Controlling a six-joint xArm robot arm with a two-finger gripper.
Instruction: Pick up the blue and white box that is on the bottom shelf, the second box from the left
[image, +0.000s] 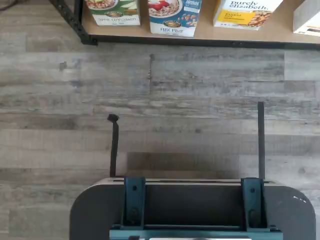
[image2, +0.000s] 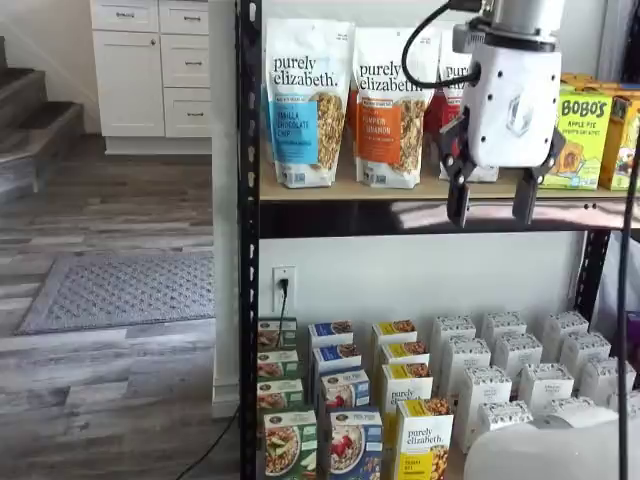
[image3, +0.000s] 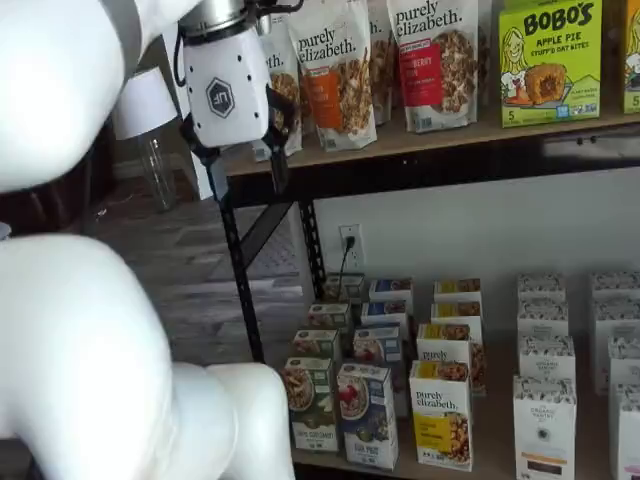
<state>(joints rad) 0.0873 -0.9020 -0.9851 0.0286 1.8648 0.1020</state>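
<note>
Claw wide open, empty, touching nothing

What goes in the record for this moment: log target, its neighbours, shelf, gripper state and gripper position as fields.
target: the blue and white box, front of its row, upright
left neighbour: green-and-white carton
right neighbour: yellow-and-white carton
shelf: the bottom shelf, near floor level
gripper: gripper open, a gap shows between the two black fingers, nothing held
gripper position: high above the target, level with the upper shelf of granola bags in both shelf views
contact: none with the target
</note>
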